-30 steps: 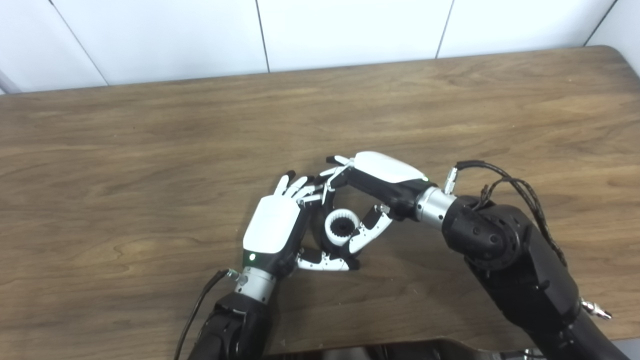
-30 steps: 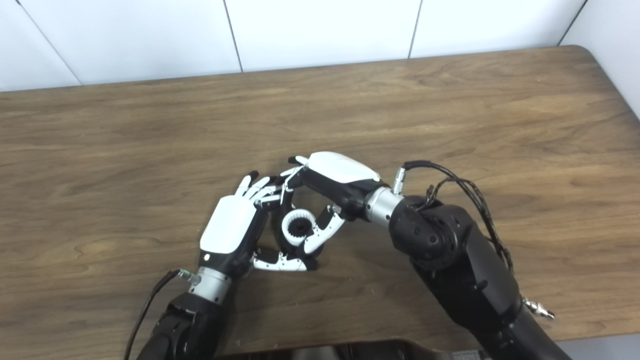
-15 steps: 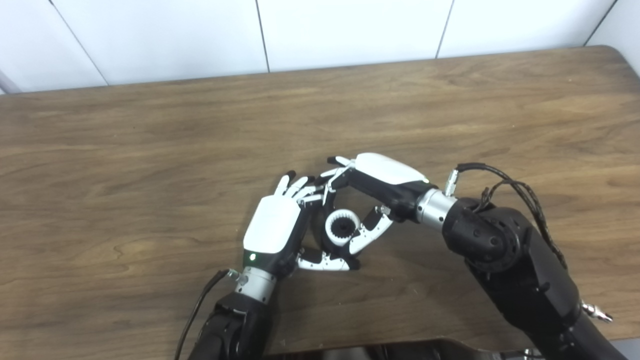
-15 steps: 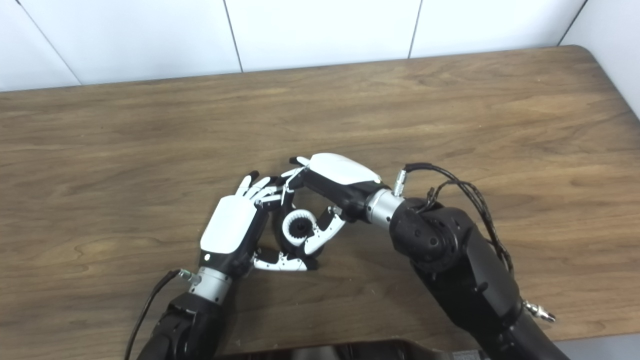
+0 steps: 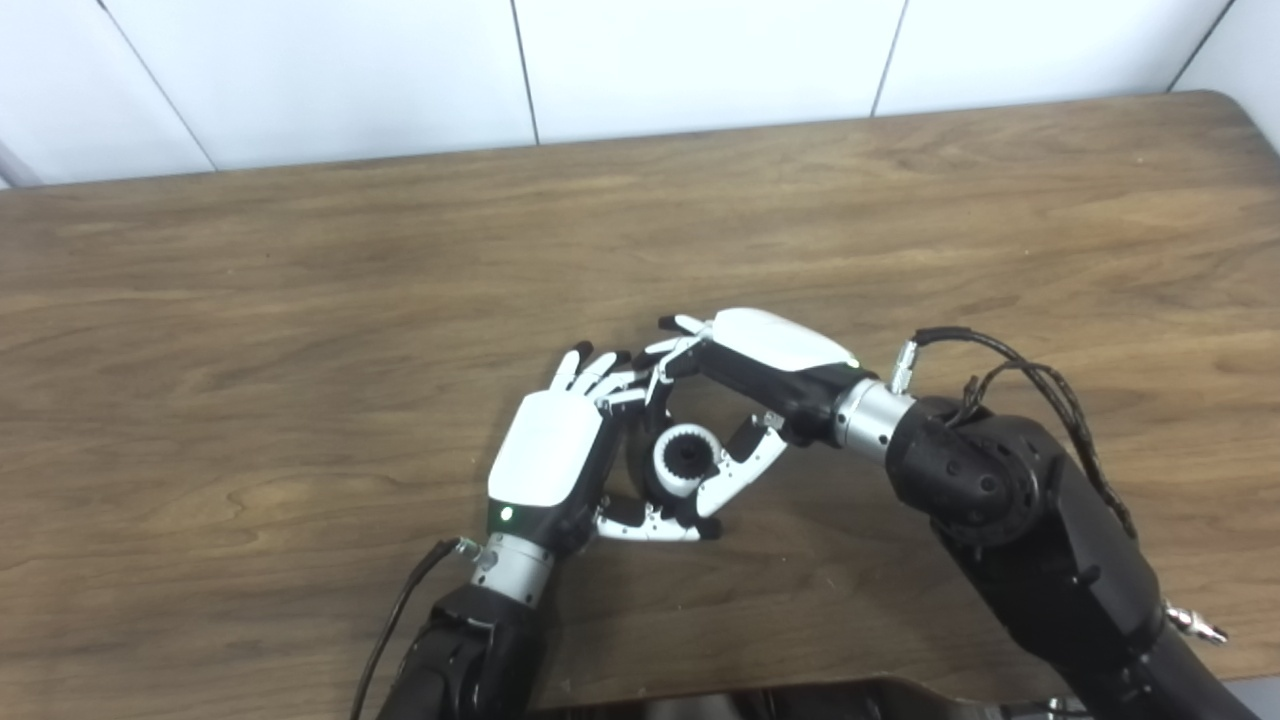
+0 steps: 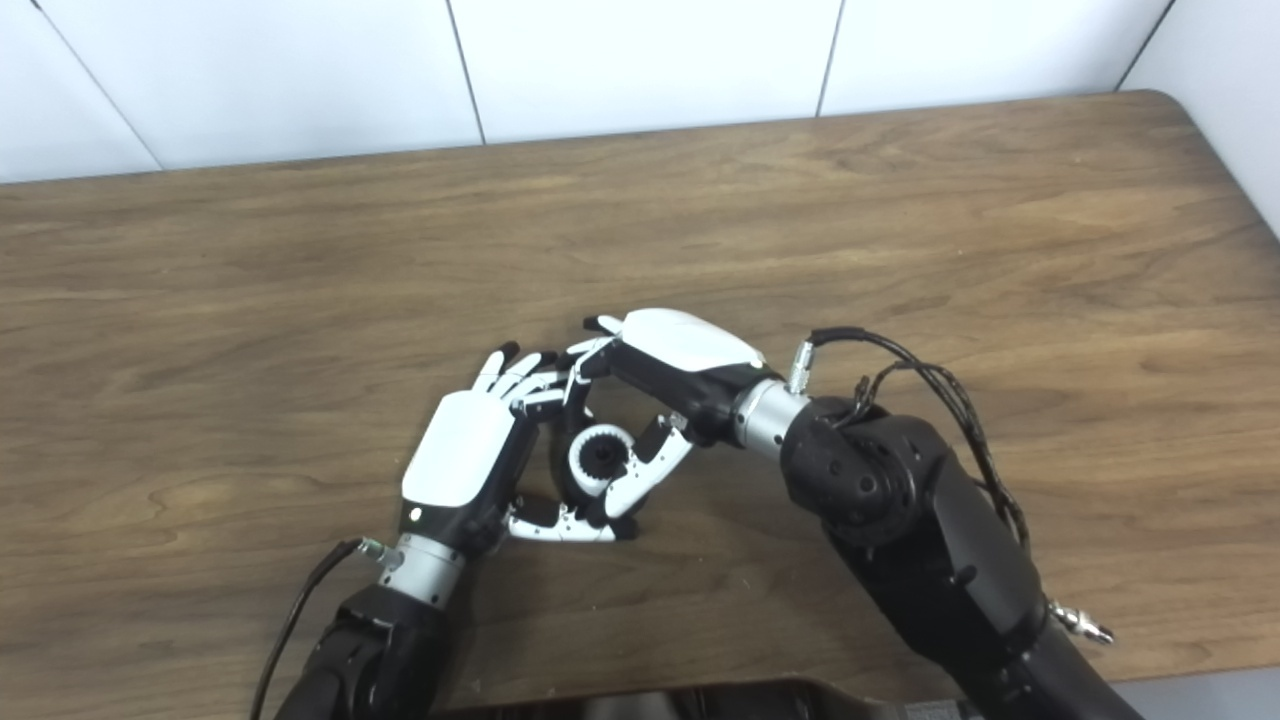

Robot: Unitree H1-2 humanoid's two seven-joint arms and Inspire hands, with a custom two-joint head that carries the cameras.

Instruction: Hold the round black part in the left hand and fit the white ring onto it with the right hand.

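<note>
My left hand is curled around the round black part at the table's front middle, with its thumb lying under it. The white toothed ring sits around the black part's top; the black hub shows inside it. My right hand reaches in from the right and is shut on the ring: its thumb presses the ring's right side and its fingers arch over the far side, touching my left fingers. The ring also shows in the right eye view. Most of the black part is hidden by both hands.
The wooden table stretches wide to the left, right and back. A white tiled wall runs along its far edge. A black cable loops off my right wrist.
My right hand and the white ring have shifted very slightly down and toward me. The left hand has not moved.
</note>
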